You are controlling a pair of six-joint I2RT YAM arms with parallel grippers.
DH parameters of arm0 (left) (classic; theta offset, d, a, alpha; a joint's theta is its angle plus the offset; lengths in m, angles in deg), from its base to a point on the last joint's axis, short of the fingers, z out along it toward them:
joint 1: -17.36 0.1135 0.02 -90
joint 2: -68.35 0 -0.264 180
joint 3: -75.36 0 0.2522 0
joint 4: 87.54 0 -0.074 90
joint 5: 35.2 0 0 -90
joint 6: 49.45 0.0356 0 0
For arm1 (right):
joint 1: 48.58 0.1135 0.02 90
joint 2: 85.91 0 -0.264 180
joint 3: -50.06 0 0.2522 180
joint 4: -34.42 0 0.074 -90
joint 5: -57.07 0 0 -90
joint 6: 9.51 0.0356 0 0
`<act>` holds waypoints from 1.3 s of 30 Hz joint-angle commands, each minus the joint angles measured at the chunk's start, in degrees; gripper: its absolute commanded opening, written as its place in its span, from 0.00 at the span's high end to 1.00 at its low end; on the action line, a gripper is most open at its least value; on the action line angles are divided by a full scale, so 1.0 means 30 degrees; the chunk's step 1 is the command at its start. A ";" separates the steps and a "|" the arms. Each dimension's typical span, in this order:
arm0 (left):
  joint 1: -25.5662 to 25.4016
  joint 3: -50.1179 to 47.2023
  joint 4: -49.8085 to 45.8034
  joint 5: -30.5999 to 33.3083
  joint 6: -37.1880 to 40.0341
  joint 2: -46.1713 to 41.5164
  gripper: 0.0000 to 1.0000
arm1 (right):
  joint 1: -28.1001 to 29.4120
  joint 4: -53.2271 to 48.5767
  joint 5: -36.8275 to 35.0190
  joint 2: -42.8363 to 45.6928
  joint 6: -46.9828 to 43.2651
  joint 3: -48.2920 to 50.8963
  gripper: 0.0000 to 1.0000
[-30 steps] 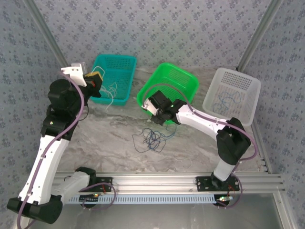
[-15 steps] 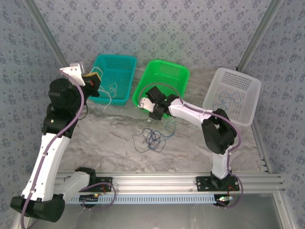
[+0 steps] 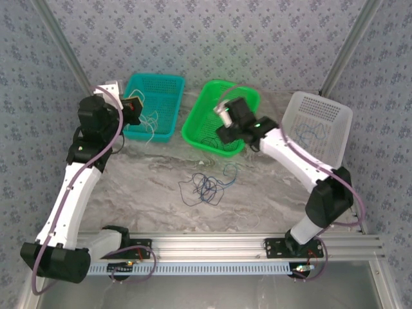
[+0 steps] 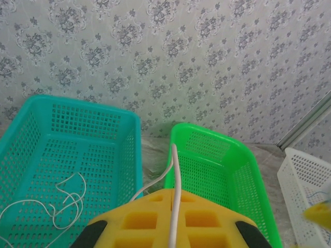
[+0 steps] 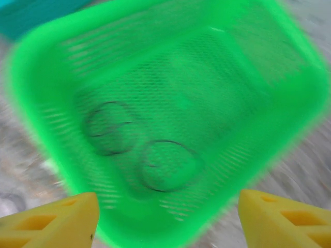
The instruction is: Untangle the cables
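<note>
Left wrist: left tool (image 4: 173,195) pinching thin white cable (image 4: 174,165); right tool (image 5: 166,200) spread over green mesh basket (image 5: 23,93)

3 baskets stand in a row along the table's (image 3: 141,187) far side. A loose cable (image 4: 69,195) lies in the left basket (image 3: 158,77), looped cables (image 5: 165,141) in the middle basket (image 3: 193,125), another cable (image 3: 308,136) in the right basket (image 3: 320,95). Before the middle basket, a cable tangle (image 3: 205,185) lies on the table.
</note>
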 commanded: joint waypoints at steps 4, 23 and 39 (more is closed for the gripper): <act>0.0621 0.1640 0.0001 -0.0465 0.0860 0.1737 0.93 | -0.4355 -0.4865 -0.1448 -0.0685 0.6331 0.0745 0.26; 0.3524 0.4038 0.1255 -0.2939 0.0148 0.8999 0.93 | -0.6824 -0.3835 0.0458 -0.3408 0.7156 0.1460 0.30; 0.3749 0.8820 0.0523 -0.4409 -0.0786 1.3523 0.94 | -0.3874 -0.2648 0.0040 -0.2642 0.5485 0.3915 0.78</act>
